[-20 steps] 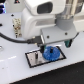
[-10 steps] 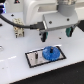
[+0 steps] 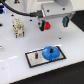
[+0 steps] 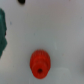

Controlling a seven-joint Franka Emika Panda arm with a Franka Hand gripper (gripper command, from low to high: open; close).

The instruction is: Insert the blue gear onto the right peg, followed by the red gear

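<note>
Blue gear sits on the plate; the red gear rests on the surface.

The white surface (image 3: 15,52) carries a grey plate (image 3: 34,60) with a black rim. The blue gear (image 3: 50,52) lies flat on the plate's end toward 3 o'clock in the exterior view, so the right peg goes through its centre. The twin peg (image 3: 37,53) stands bare at 9 o'clock from it. The tool (image 3: 48,24) hangs at 12 o'clock from the plate, its fingers open and empty. In the wrist view the red gear (image 4: 40,63) is seen on the white surface.
</note>
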